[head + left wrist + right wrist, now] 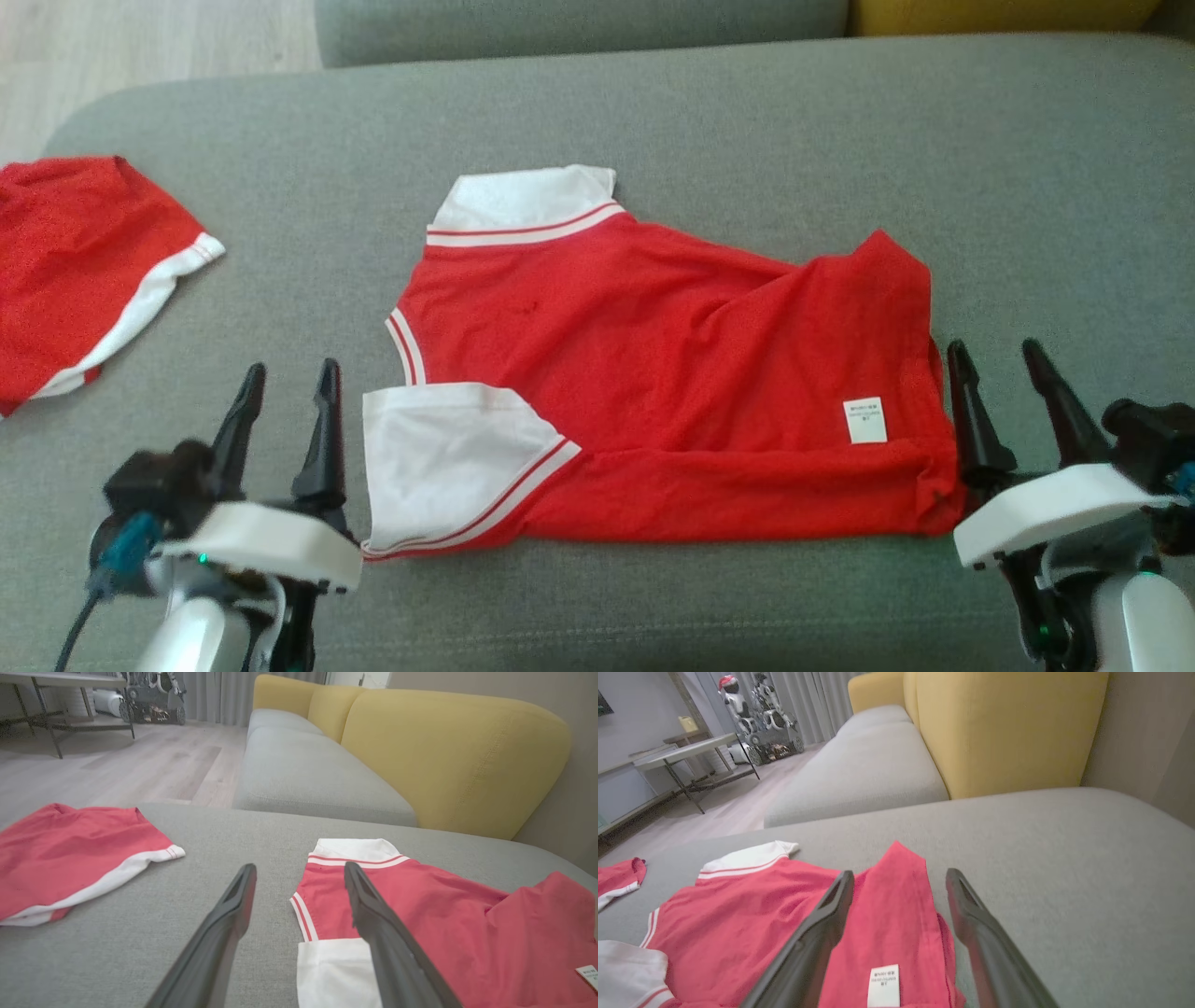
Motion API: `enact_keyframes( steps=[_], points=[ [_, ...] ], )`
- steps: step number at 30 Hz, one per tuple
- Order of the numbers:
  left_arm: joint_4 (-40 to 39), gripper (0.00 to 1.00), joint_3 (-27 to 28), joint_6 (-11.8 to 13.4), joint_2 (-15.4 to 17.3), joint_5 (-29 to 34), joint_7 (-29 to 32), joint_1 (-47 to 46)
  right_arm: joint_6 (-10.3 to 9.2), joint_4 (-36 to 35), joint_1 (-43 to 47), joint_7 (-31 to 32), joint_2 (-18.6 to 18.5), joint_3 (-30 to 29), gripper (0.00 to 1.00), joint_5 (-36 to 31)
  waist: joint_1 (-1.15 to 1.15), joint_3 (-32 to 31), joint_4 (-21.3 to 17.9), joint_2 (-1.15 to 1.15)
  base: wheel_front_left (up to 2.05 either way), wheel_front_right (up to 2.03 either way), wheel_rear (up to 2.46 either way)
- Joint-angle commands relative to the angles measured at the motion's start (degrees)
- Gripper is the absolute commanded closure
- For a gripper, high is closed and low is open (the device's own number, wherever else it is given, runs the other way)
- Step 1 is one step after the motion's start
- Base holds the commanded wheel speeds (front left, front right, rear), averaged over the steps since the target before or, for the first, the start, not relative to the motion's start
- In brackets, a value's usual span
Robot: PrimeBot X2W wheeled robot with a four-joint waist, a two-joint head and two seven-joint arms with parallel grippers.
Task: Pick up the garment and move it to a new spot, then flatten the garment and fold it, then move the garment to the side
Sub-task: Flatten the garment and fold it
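The garment (653, 355) is a red shirt with white sleeves and red-striped trim, lying partly folded on the grey cushion (653, 121); a white label (864, 420) faces up near its right end. My left gripper (288, 378) stands open just left of the white sleeve (439, 457), holding nothing. My right gripper (1004, 359) is open at the shirt's right edge, empty too. The left wrist view has the garment (420, 914) under the right finger, gripper (299, 870) open. Seen from the right wrist, the gripper (899, 877) hovers open over the garment (887, 914).
A second red piece with a white hem (75, 271) lies at the cushion's left edge. Beyond are another grey seat (299, 765), yellow backrests (444, 751), wooden floor (140, 760) and a metal-legged table (686, 751) with a robot (752, 709) behind.
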Motion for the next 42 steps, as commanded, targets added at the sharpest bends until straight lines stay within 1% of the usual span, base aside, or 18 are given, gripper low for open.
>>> enact_keyframes(
  steps=[1,6,12,29,36,39,42],
  points=[
    [-3.4,0.00,2.9,1.3,1.5,1.5,-1.3,-0.6,-0.04,-3.6,-0.9,-1.9,-0.6,1.7,0.00,-1.1,0.00,-1.2,0.2,0.00,0.00,0.00,0.00],
    [-7.7,0.00,2.5,3.7,2.6,4.1,-1.6,3.4,-0.04,-6.2,1.0,-4.3,-0.6,2.7,0.00,-2.6,0.00,-3.6,0.5,0.00,0.00,0.00,0.00],
    [-10.6,0.00,1.6,5.4,3.2,4.8,0.1,8.1,-0.04,-7.2,5.0,-4.6,-0.6,2.9,0.00,-2.5,0.00,-5.9,0.5,0.00,0.00,0.00,0.00],
    [-12.2,0.00,1.1,6.4,3.6,4.2,1.8,9.8,-0.04,-7.0,6.4,-3.9,-0.6,2.4,0.00,-1.5,0.00,-6.7,0.4,0.00,0.00,0.00,0.00],
    [-8.9,0.00,-2.2,4.2,2.1,1.9,4.9,9.9,-0.04,-2.6,6.7,-2.4,-0.6,1.6,0.00,-1.4,0.00,-6.0,0.4,0.00,0.00,0.00,0.00],
    [-5.6,0.00,-3.4,2.2,1.2,-0.3,6.0,9.8,-0.04,0.5,6.7,-1.0,-0.6,1.2,0.00,-1.4,0.00,-4.8,0.4,0.00,0.00,0.00,0.00],
    [-1.7,0.00,-3.9,0.2,0.5,-2.5,6.9,9.1,-0.04,3.3,6.5,1.7,-0.6,0.4,0.00,-1.5,0.00,-3.5,0.4,0.00,0.00,0.00,0.00]
  ],
)
